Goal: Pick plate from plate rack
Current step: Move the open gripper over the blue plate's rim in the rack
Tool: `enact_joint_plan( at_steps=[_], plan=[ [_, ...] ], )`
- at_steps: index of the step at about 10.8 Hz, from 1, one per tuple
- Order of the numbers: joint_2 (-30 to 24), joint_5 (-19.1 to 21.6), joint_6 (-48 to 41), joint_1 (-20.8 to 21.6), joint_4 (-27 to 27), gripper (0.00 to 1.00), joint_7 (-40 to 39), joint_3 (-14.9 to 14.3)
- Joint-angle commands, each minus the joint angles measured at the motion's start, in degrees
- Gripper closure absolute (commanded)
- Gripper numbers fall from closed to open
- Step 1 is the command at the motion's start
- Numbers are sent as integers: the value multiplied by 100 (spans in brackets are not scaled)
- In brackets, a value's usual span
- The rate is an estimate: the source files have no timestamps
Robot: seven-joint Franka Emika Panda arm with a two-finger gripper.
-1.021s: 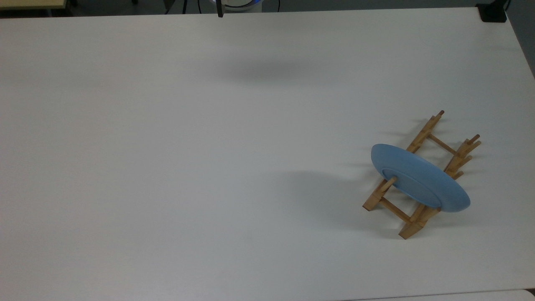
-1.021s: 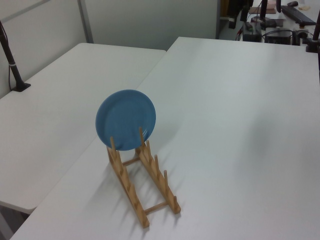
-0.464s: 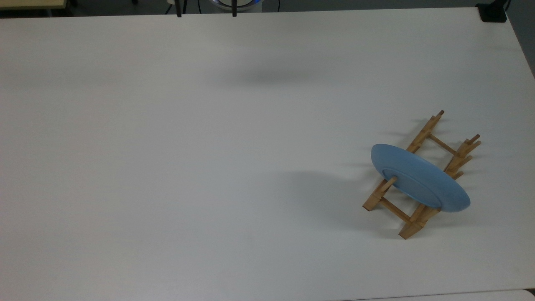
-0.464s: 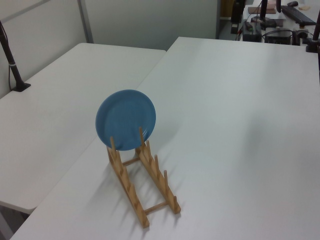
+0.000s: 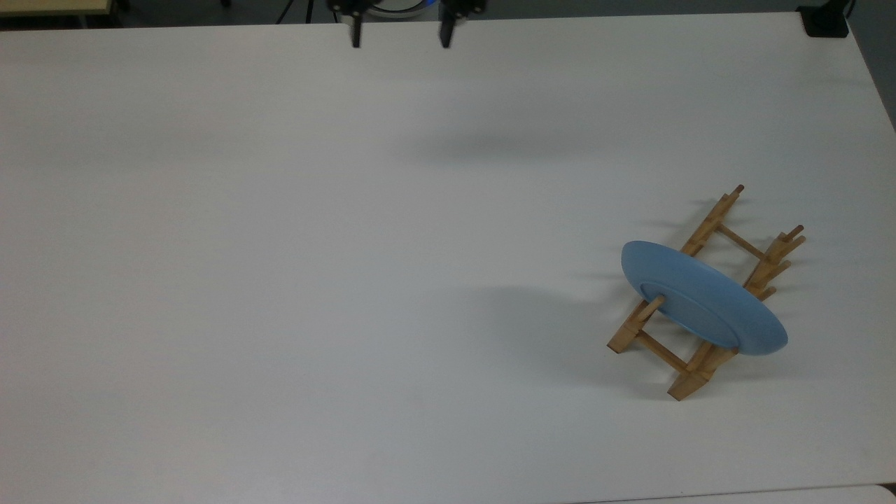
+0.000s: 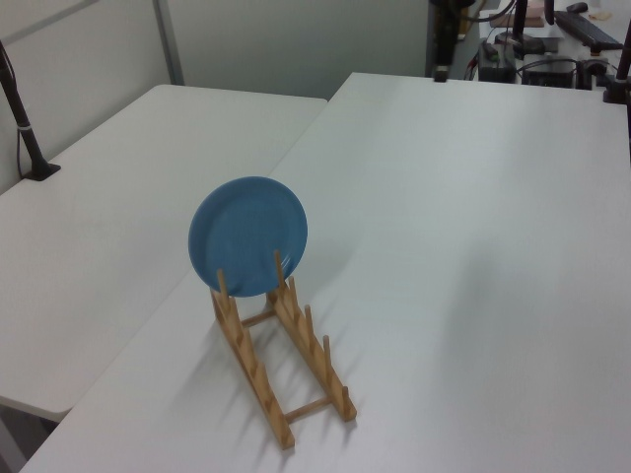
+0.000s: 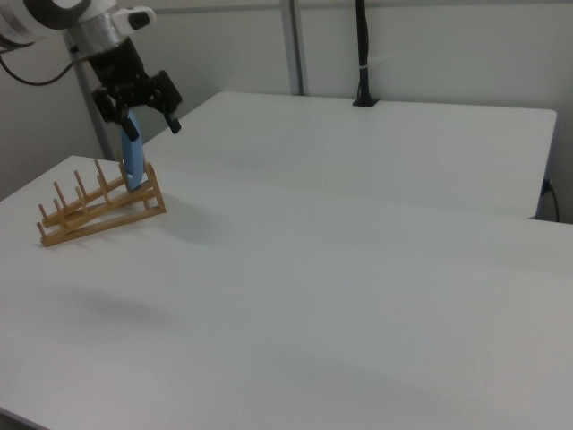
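Note:
The light-blue plate (image 5: 703,297) stands on edge, leaning in the wooden plate rack (image 5: 705,227) near the top view's right. Its face shows in the left view as the plate (image 6: 248,235), at the far end of the rack (image 6: 296,365). In the right view the plate (image 7: 132,166) is edge-on in the rack (image 7: 98,210). My gripper (image 5: 400,38) hangs open over the table's far edge at the top view's top, far from the rack, with nothing between its fingers. In the right view the gripper (image 7: 150,125) lines up just above the plate.
The white table (image 5: 350,280) is bare around the rack. A black clamp (image 5: 826,21) sits at its top-right corner in the top view. A second white table (image 6: 89,227) adjoins at the left view's left, with a black post (image 6: 25,118) on it.
The gripper's fingers have come further into the top view, moving down and to the top view's right. The plate and rack have not moved.

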Motion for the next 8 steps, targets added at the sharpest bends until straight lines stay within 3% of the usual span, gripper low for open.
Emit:
enact_joint_plan(
  at_steps=[1, 3, 5, 6, 8],
  plan=[
    [384, -369, 1531, 596, 214, 0, 1564, -14],
    [857, -693, 2535, 860, 214, 0, 2444, -14],
    [1288, -1832, 3152, 1150, 205, 0, 3629, -14],
    [1525, -2125, 3494, 1186, 222, 0, 4148, -6],
    [1703, -2251, 3918, 1318, 222, 0, 4574, 21]
  ],
)
